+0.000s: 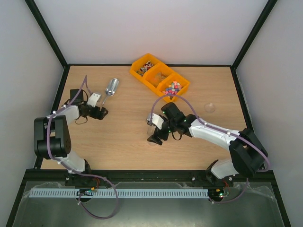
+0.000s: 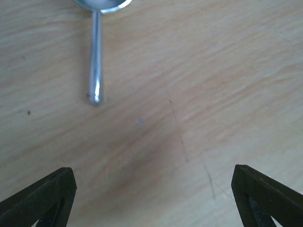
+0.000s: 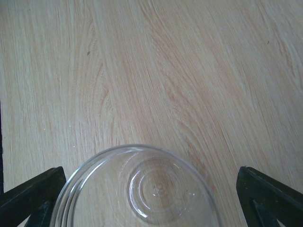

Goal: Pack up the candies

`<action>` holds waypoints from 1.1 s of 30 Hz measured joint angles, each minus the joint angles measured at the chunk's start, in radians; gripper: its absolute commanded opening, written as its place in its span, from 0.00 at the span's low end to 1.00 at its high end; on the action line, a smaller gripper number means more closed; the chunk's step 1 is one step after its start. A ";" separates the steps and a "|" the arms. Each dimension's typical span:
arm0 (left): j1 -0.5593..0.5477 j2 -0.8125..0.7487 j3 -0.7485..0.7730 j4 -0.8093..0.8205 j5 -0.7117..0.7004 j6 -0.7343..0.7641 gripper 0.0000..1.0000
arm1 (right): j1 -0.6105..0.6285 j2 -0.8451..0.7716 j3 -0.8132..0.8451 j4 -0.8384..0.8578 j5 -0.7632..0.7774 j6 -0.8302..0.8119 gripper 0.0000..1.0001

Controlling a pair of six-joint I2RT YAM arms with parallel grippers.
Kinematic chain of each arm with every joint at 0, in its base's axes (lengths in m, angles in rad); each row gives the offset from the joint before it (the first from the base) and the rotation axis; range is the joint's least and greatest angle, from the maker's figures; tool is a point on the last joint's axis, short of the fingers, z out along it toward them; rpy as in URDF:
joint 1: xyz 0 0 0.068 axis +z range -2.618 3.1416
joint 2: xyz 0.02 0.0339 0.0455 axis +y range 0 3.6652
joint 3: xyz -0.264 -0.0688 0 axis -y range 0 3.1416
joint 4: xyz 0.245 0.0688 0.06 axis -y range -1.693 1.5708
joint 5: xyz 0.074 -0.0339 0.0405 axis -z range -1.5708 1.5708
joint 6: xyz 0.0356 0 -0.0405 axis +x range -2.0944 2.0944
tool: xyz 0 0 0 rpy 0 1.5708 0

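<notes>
Candies (image 1: 173, 87) lie all in the orange tray (image 1: 144, 81) at the far side of the bench (image 1: 123, 137), none packed yet. My right claw (image 3: 151, 198) is spread around a clear bowl (image 3: 142, 189), not pinching it; my left claw (image 2: 151, 198) is spread near the scoop (image 2: 96, 56). Scooping is not begun.
</notes>
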 measured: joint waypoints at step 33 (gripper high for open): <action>-0.084 0.478 0.512 -0.104 -0.148 0.048 0.02 | -0.295 -0.019 0.310 -0.111 -0.083 0.357 0.99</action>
